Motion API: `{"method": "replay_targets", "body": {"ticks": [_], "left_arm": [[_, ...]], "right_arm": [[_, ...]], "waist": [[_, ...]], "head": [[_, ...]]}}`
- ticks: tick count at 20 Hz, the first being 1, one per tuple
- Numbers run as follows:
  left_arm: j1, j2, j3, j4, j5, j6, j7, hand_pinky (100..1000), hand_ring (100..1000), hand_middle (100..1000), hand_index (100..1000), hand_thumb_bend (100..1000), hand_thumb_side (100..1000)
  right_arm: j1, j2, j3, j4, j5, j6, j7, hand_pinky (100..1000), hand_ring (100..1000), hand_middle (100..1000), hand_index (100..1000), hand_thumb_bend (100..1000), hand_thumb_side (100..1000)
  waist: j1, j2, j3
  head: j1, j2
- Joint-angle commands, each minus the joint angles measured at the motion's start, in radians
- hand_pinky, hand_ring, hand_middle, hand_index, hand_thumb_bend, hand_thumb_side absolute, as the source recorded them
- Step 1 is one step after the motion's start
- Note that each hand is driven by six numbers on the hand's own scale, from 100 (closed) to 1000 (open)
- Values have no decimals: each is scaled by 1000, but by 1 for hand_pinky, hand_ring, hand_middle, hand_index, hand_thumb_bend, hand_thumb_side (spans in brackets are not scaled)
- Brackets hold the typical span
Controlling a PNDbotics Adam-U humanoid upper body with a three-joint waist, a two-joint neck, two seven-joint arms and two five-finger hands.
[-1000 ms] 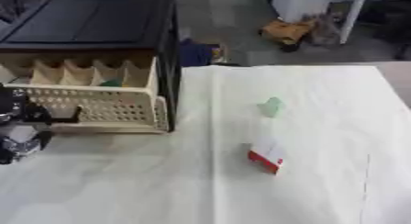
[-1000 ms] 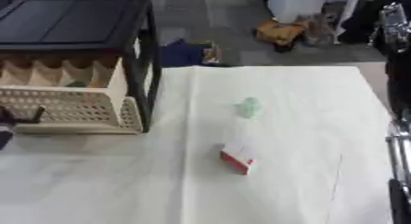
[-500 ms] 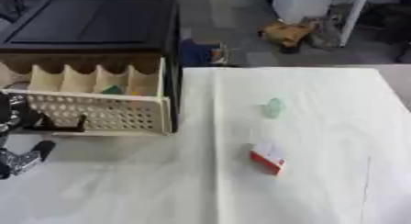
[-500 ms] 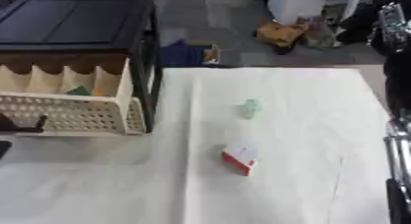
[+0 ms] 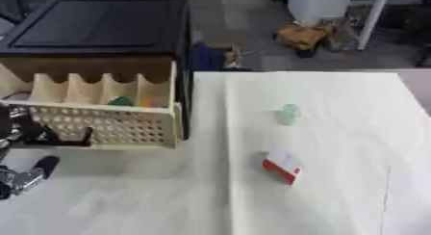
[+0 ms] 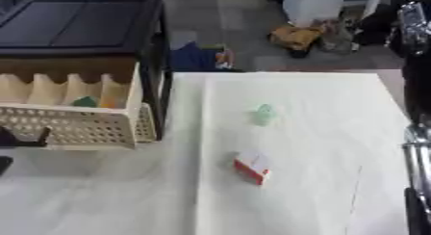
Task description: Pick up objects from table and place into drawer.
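The left hand (image 5: 19,154) shows at the left edge, low down — dark fingers (image 5: 40,165) pointing right, neither clearly curled nor straight. Along the right eye view's right edge runs the right arm (image 6: 416,113) — black with silver joints, upright; its hand is at the top right.

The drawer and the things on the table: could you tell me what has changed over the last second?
The drawer has slid further out of the black cabinet, drawn by the left hand at its front handle, exposing its dividers and a green item inside. The pale green object and red-and-white box stayed put.
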Motion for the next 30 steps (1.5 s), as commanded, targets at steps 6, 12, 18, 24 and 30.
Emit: {"method": "replay_targets", "body": {"ticks": [6, 12, 18, 24, 30], "left_arm": [[38, 44, 27, -15, -14, 4, 13, 100, 100, 100, 698, 100, 1000], [50, 42, 25, -56, 47, -16, -26, 100, 100, 100, 885, 100, 1000], [41, 35, 47, -71, 115, -50, -51, 100, 100, 100, 954, 100, 1000], [33, 29, 65, -71, 161, -79, -61, 100, 100, 100, 962, 100, 1000], [25, 32, 100, -71, 157, -88, -24, 100, 100, 100, 944, 100, 1000]], "right_arm": [[-21, -13, -1, -27, 4, -2, -5, 632, 564, 546, 873, 107, 1000], [-22, -10, -2, -26, 5, 0, -8, 632, 564, 546, 873, 107, 1000], [-20, -8, -2, -27, 6, 3, -12, 632, 564, 546, 873, 106, 1000], [-20, -6, -2, -30, 8, 5, -14, 632, 565, 546, 872, 105, 1000], [-19, -6, -2, -31, 9, 6, -15, 632, 565, 547, 872, 106, 1000]], "waist": [[-1, -19, 4], [-4, -19, 3], [-5, -24, 6], [-7, -26, 7], [-8, -28, 14]], "head": [[-11, -6], [-11, -8], [-12, -4], [-16, 0], [-22, 7]]}}
